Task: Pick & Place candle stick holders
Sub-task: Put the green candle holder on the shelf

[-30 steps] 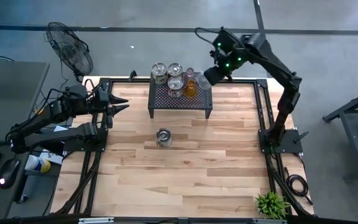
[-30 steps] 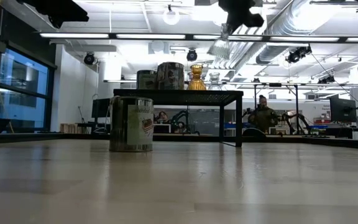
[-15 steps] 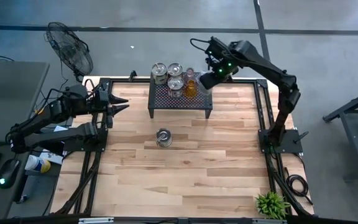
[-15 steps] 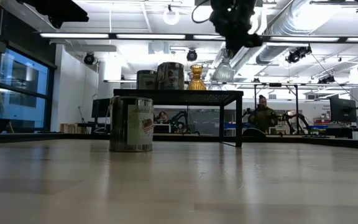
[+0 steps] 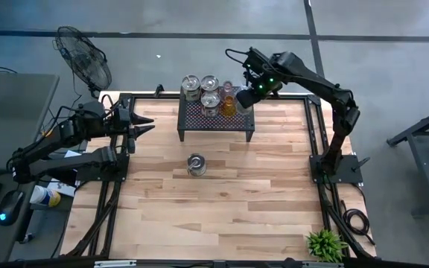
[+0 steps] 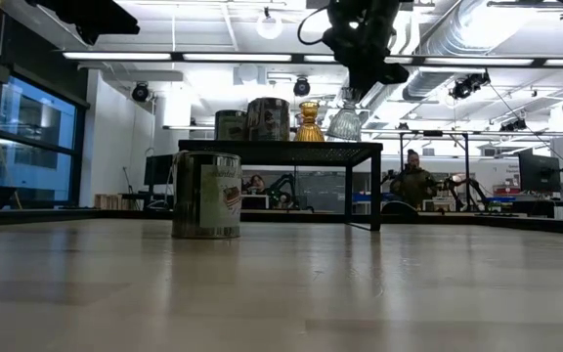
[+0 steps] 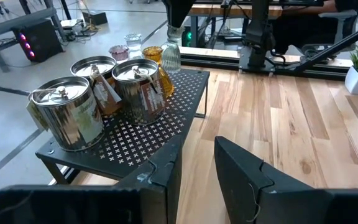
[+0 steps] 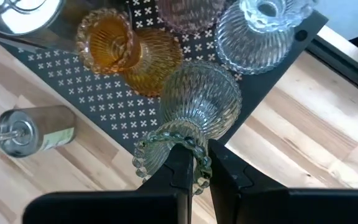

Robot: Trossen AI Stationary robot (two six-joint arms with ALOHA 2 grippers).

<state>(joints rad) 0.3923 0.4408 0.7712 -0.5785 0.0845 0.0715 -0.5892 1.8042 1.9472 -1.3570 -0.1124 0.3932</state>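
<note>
My right gripper point(image 5: 246, 97) is shut on a clear ribbed glass holder point(image 8: 201, 106) over the far right part of the black perforated stand point(image 5: 214, 120), beside the amber holder point(image 8: 129, 53). A pink holder point(image 8: 188, 9) and another clear holder point(image 8: 260, 25) stand behind it. Three silvery tin holders point(image 5: 203, 91) stand on the stand's far left. One silvery holder point(image 5: 196, 164) stands on the table in front. My left gripper point(image 5: 149, 123) is open and empty at the table's left edge. My right gripper holds the clear holder by its beaded top rim point(image 8: 199, 167). One finger seems to be inside the mouth and one outside. The fingers come from above, pointing down. The holder hangs upright below them point(image 6: 345, 122), its wide base just over the stand top; whether it touches, I cannot tell.
A small potted plant point(image 5: 325, 244) stands at the table's near right corner. A fan point(image 5: 84, 59) stands beyond the far left corner. The wooden table point(image 5: 222, 201) in front of the stand is bare apart from the one silvery holder.
My right gripper has gone toward the table's left edge and down with the clear glass holder, from beyond the stand's far right corner to over it, close beside the amber holder. The holder has gone from tilted to about upright below the fingers.
</note>
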